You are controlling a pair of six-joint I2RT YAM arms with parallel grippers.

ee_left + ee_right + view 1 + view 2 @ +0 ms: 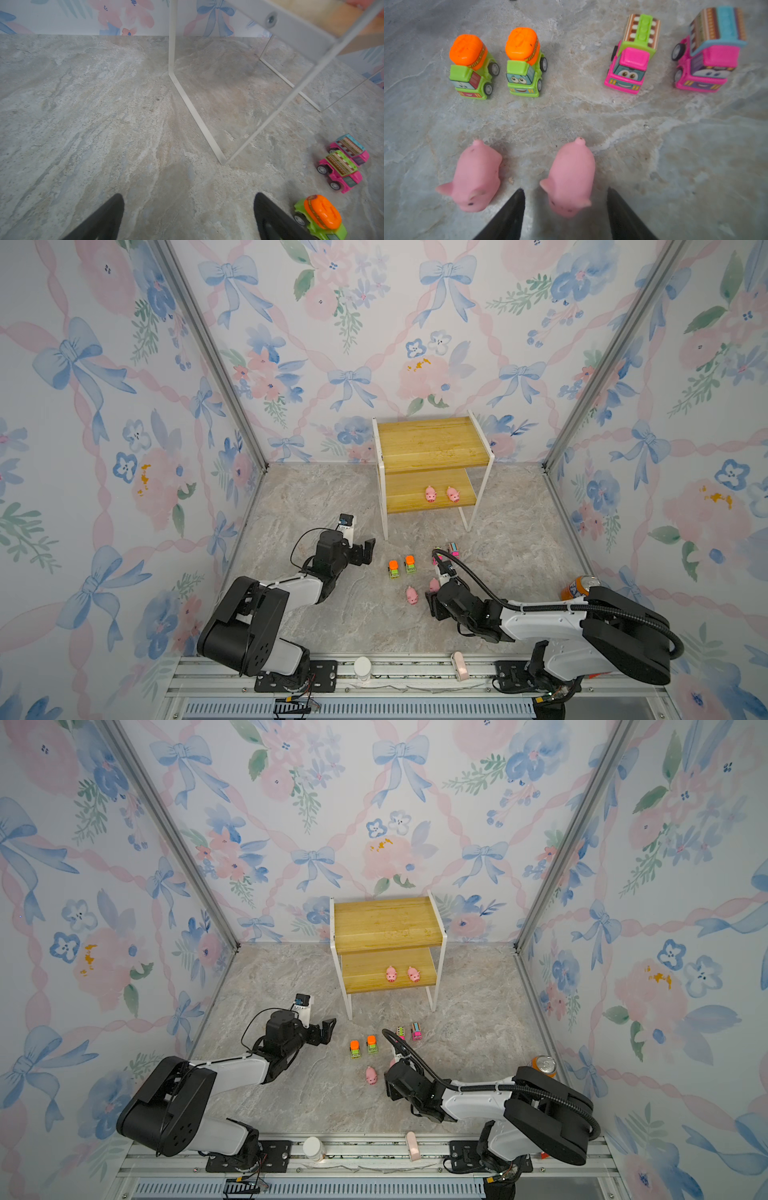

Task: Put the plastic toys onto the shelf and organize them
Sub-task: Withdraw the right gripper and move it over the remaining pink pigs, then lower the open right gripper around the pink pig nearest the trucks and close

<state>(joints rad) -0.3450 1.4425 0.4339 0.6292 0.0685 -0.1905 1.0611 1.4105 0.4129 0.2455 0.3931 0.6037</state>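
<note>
Pink pig (569,178) lies on the desk (675,166) between the right jaws, head toward the wrist. Jaws open, with a gap showing on either side of the pig; no contact seen. Second pig (477,178) sits just outside one finger (508,218), same heading. Beyond the jaw tips stands a row: two trucks (473,68) (525,64), then two buses (633,56) (708,52), set apart from the trucks. Left jaws open wide over the desk, one truck just beside a finger. Shelf (432,443) stands ahead of them. Shelf's lower board carries two more pigs (430,493) (453,494), well beyond both jaws.
</note>
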